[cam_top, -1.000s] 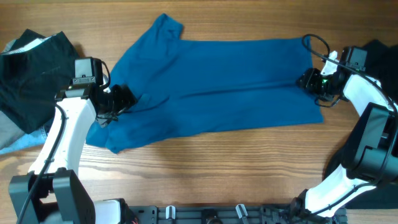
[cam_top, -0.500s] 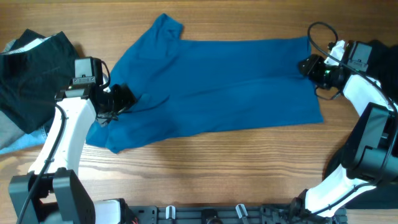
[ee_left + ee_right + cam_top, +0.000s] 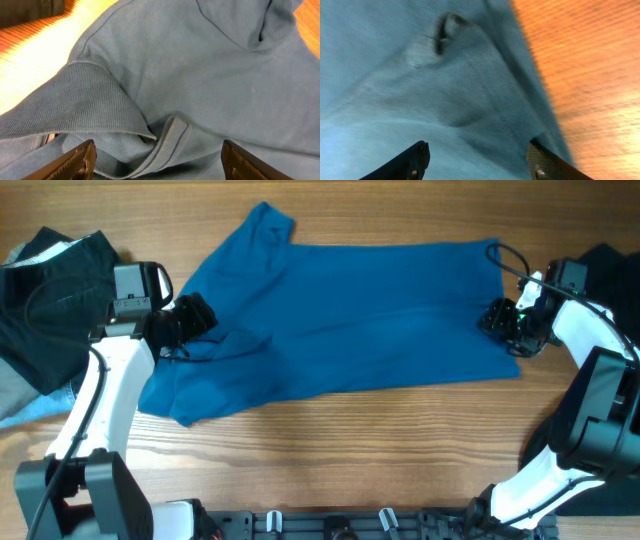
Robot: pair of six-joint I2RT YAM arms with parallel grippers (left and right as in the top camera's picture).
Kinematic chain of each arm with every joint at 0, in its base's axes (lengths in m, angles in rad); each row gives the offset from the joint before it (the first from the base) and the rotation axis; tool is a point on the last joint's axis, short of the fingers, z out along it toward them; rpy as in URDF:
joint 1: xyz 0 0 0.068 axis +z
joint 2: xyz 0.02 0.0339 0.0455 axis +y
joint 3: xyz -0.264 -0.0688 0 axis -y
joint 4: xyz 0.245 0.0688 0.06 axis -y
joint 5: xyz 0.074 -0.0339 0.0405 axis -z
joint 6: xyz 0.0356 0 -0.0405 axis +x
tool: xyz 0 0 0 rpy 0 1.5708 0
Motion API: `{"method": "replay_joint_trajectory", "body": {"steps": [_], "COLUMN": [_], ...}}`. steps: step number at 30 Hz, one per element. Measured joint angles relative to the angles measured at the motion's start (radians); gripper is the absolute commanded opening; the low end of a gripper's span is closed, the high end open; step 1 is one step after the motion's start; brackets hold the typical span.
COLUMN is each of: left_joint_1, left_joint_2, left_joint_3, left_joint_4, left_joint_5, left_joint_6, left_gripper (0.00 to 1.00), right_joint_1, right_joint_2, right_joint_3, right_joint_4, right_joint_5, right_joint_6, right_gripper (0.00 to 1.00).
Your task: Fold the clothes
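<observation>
The royal-blue shirt lies spread across the wooden table, collar end to the left. My left gripper is open above the bunched collar and placket at the shirt's left end. My right gripper is open over the shirt's right hem near its edge. Neither holds fabric. A black garment lies heaped at the far left, and another black garment lies at the far right.
Light grey and pale blue fabric peeks out under the black heap at the left. Bare wooden table runs along the front. A rack with fittings lines the front edge.
My left gripper moved up and slightly forward over the collar. My right gripper swung up along the hem, then came back down to the shirt's right edge.
</observation>
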Motion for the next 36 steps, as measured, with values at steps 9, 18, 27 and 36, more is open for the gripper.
{"method": "replay_joint_trajectory", "body": {"steps": [9,18,27,36], "left_joint_1": [-0.059,-0.065,-0.047,0.013], "left_joint_2": [0.192,0.299,0.311,0.317], "left_joint_3": [0.0,0.047,0.067,0.056], "left_joint_4": [0.023,-0.008,-0.274,-0.358], "left_joint_5": [0.032,0.048,-0.043,-0.053], "left_joint_6": [0.027,0.046,0.052,0.052], "left_gripper": [0.84,0.76,0.68,0.69], "right_joint_1": [0.002,0.002,0.002,0.002], "right_joint_2": [-0.008,-0.008,-0.008,-0.008], "right_joint_3": [0.001,0.0,0.0,0.0], "right_joint_4": [-0.109,-0.179,-0.296,-0.379], "right_joint_5": [0.112,0.142,0.238,0.321], "right_joint_6": [-0.022,-0.036,-0.002,0.071], "right_gripper": [0.79,0.78,0.8,0.8]}}
